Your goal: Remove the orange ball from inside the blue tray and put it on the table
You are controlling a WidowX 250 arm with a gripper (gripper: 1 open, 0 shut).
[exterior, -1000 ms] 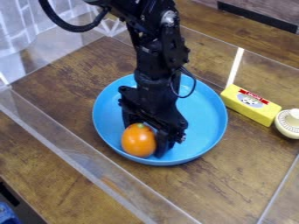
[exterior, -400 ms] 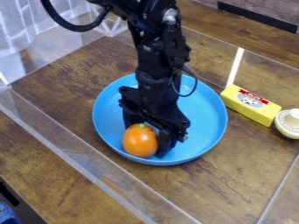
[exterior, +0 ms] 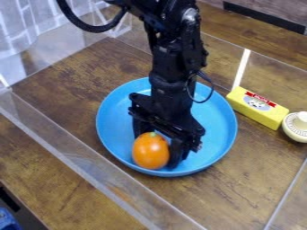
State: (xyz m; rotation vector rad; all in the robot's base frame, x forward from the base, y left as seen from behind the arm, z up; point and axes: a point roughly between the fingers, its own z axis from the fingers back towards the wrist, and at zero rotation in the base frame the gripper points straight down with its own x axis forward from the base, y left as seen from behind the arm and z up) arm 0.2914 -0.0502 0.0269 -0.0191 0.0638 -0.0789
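Note:
The orange ball (exterior: 149,153) lies low inside the blue tray (exterior: 223,115), near the tray's front edge. The black arm comes down from above, and my gripper (exterior: 159,146) is shut on the orange ball, one finger on each side of it. I cannot tell whether the ball still touches the tray floor. The tray rests on the dark wood table (exterior: 72,81), about mid-table.
A small yellow box (exterior: 257,106) lies right of the tray, with a white round object (exterior: 296,127) beyond it at the right edge. A thin white post (exterior: 243,67) stands behind the box. Clear acrylic walls (exterior: 96,175) border the table at front and left.
The arm and gripper have shifted slightly right and toward the front, and the orange ball has moved with them. The tray looks nudged a little the same way.

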